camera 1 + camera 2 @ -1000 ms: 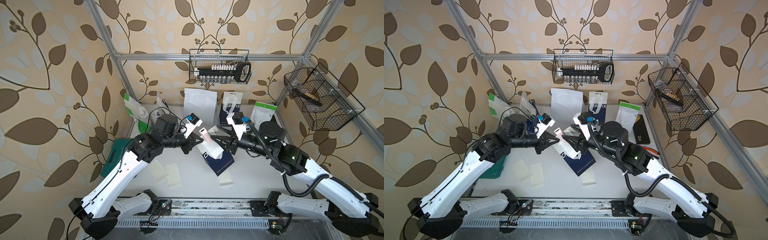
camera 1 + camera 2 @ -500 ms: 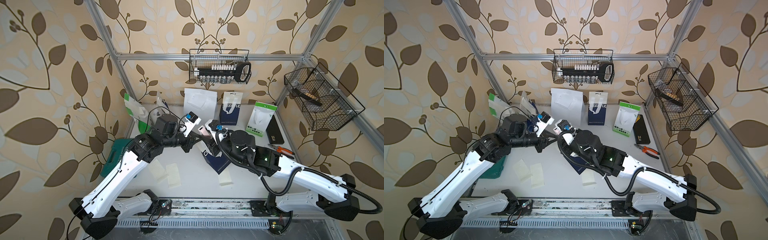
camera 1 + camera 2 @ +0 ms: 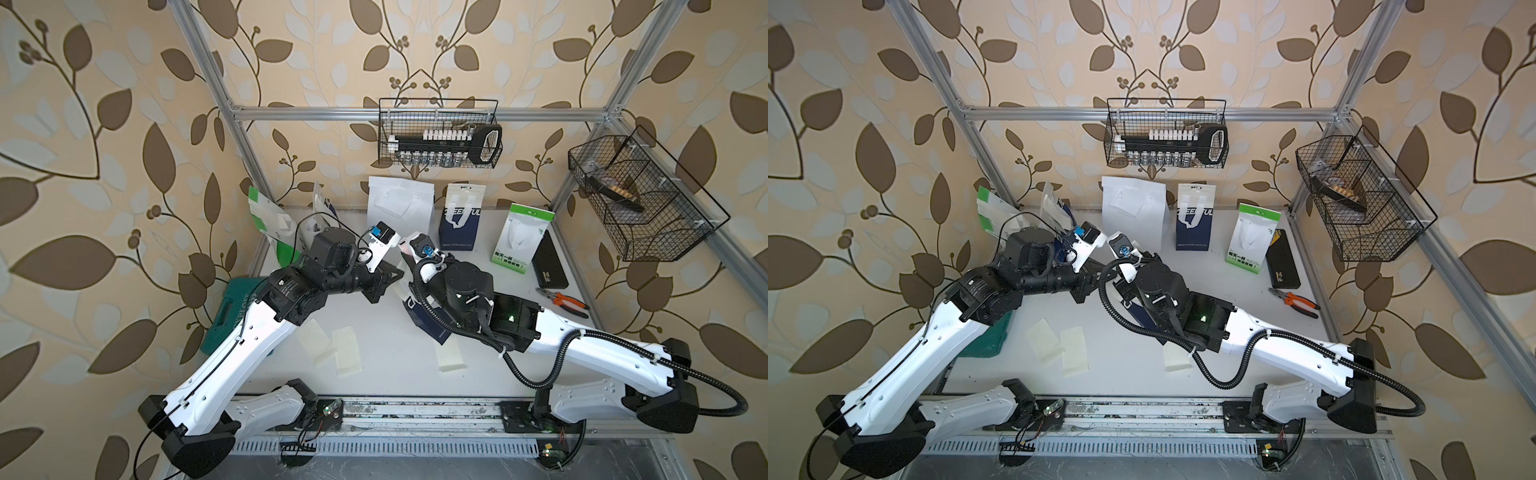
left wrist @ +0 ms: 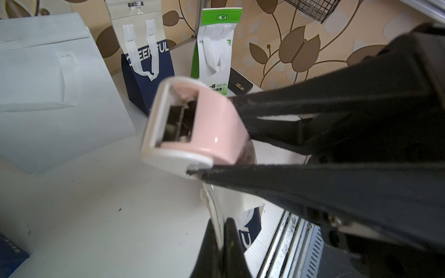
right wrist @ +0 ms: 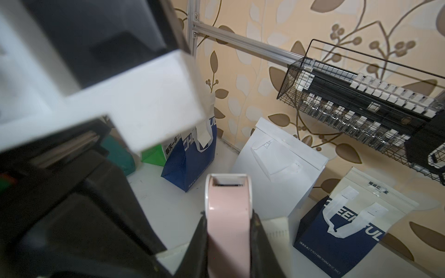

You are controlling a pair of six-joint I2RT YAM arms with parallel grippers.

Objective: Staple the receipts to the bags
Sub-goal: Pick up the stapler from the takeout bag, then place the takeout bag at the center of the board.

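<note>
Clamped on pink stapler (image 5: 227, 192) with right claw (image 5: 228, 216); left claw (image 4: 219, 228) pinched together on top edge of navy bag (image 4: 250, 231), close beside the stapler's nose.

"CHEERFUL" on navy bag (image 4: 144, 86), handles covering letters

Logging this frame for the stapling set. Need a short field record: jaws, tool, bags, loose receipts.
left gripper: jaws shut, pinching a white paper edge at the navy bag
right gripper: jaws closed on the pink stapler
staple driven: cannot tell
loose receipts: three, flat on the table
upright at back wall: white bag, CHEERFUL bag, white-and-green bag
</note>
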